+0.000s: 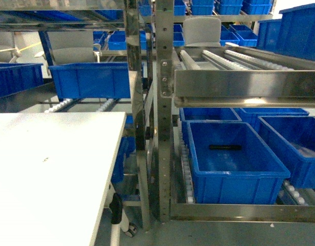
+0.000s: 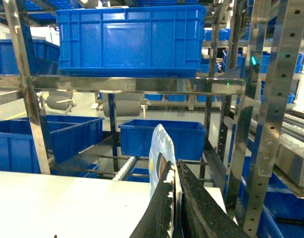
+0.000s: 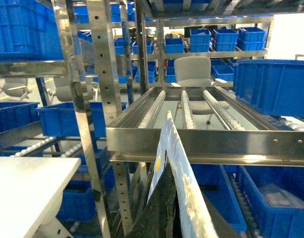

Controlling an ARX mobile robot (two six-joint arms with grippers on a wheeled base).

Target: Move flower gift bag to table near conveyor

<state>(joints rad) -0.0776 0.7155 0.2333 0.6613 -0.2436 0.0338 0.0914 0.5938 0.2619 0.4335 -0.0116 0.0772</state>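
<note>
Table (image 1: 50, 169) occupies the lower left of the head view as a flat white-grey top with a few small dark marks; its right edge runs just beside the steel uprights of the conveyor (image 1: 239, 72). Conveyor lanes of small white rollers sit in a steel frame at upper right, with blue bins (image 1: 229, 164) on the level beneath. One bin holds a short black object (image 1: 225, 147). Neither arm nor gripper appears in the head view.

Left gripper (image 2: 175, 198) shows in the left wrist view with its dark fingers pressed together on the lower part of a flat, light-coloured printed bag (image 2: 159, 151). The bag stands upright and edge-on above the fingers, over the table's far right corner. A large blue bin (image 2: 129, 39) rests on the steel shelf above.

Right gripper (image 3: 164, 208) shows in the right wrist view as a dark mass at the bottom centre; its jaw state cannot be determined. A second flat printed bag (image 3: 179, 173) rises edge-on from it, in front of the conveyor's front rail and off the table's right edge. Whether either print is floral cannot be determined.
</note>
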